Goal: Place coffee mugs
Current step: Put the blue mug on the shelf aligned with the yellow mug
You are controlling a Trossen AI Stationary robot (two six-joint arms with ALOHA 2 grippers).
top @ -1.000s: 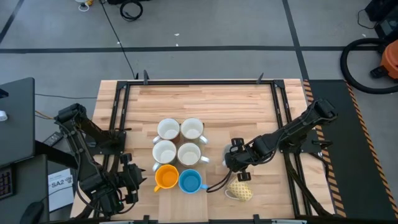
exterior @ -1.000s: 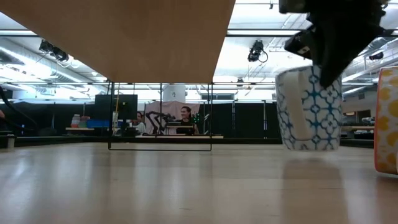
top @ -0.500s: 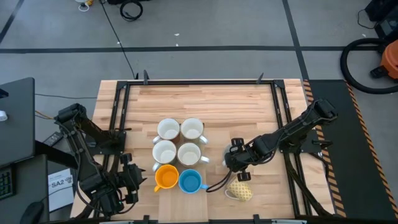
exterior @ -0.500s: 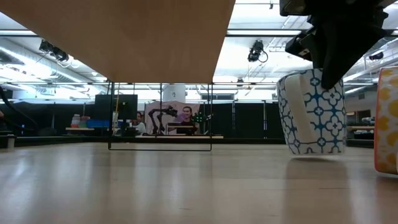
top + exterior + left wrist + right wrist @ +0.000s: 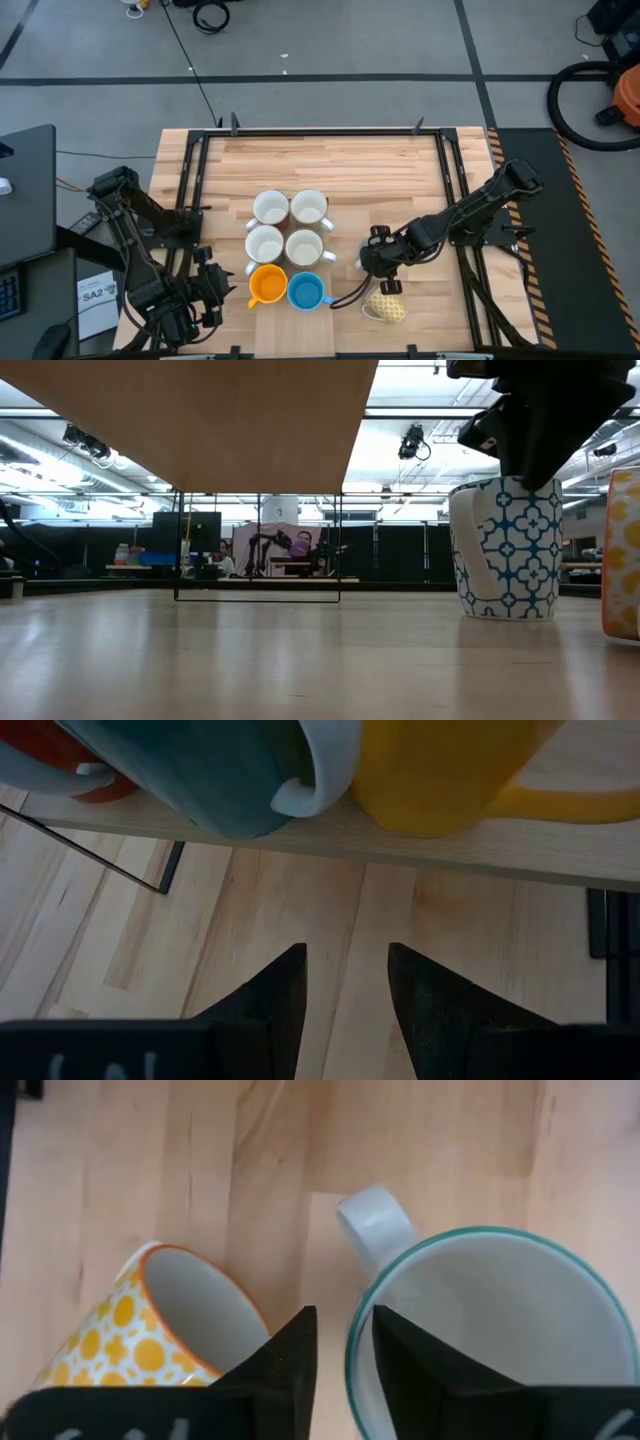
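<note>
The left gripper [image 5: 205,292] waits off the wooden table's [image 5: 330,165] near left edge, just left of the orange mug [image 5: 266,285], its fingers [image 5: 270,995] parted over bare wood with nothing between them. The orange mug stands with the bright blue mug [image 5: 304,291] touching its right side, and behind that pair four white mugs [image 5: 288,226] sit in a tight square. Right of the blue mug, well apart from it, the right gripper [image 5: 378,262] opens around the rim of the blue-and-white patterned mug [image 5: 505,548], one finger [image 5: 402,1360] inside and one outside; that mug stands upright, its base on the table. Just beside it, toward the table's near edge, the yellow patterned mug [image 5: 385,306] lies on its side
</note>
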